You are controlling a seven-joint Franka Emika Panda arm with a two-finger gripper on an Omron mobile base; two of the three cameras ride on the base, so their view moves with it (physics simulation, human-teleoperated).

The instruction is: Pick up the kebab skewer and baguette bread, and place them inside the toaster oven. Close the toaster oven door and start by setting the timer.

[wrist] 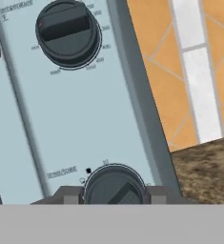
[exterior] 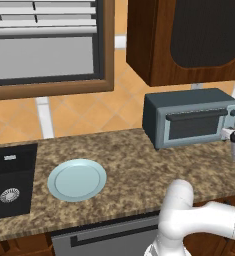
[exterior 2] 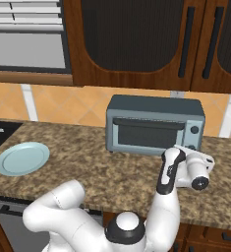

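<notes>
Fingers sit either side of the lower timer knob on the toaster oven at the back of the bench — can't tell if they're clamped or just bracketing. Toaster oven door is up. Risk: loose grip slips when twisting — timer never starts.

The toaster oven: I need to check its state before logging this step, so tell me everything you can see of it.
The boxy grey-blue metal toaster oven stands upright on the speckled brown stone counter, against the orange tiled wall. Its door, with dark glass window and dark bar handle along the top, is shut. A pale panel on its right carries two round dark knobs; the tool sits at the lower knob, one fingertip either side.
</notes>
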